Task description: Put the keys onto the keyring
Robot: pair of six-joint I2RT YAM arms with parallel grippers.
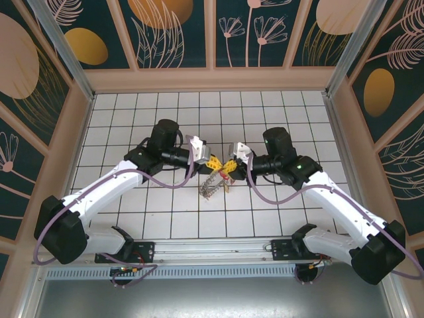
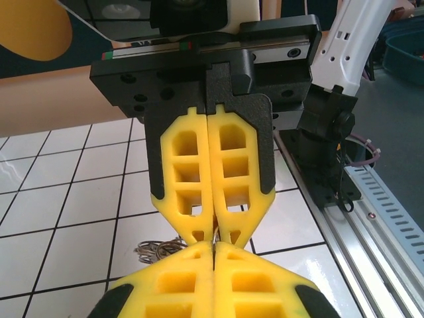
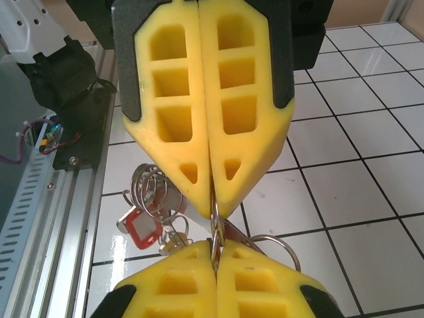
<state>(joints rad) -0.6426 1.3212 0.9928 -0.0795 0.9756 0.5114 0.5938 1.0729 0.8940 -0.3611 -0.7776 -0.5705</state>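
White glossy tiles (image 1: 132, 112) with thin dark grid lines make the floor. It is walled by dark teal panels (image 1: 172, 33) printed with pale leaves and orange discs.

Left claw (image 1: 215, 163): two wedge-shaped yellow plastic fingers with cut-out windows and matte black backing. The jaws are fully closed, with the tips pressed on a thin grey wire of the keyring (image 3: 214, 225).

Right claw (image 1: 231, 166): same build, jaws closed as well, tips pinching the same wire.

The claws meet tip to tip over mid-table, almost touching and in one line from left to right. In the right wrist view the wire runs straight from one seam into the other.

Keyring: thin, round, shiny steel wire. Just beside the pinch is a tangle of small coiled steel loops (image 3: 149, 185). With them is a red plastic tag (image 3: 140, 228), a rounded rectangle with a pale window.

Keys (image 1: 209, 189): small, flat, grey metal, bunched below the claws.

Long axis, top view: the bundle trails from the pinch toward the near edge, leaning slightly left. I cannot tell whether its lower end touches the tiles.

Further out are smooth white arm links, black joints, looping lilac cables (image 1: 165, 184) and a ribbed aluminium rail (image 1: 218, 248) along the near edge.
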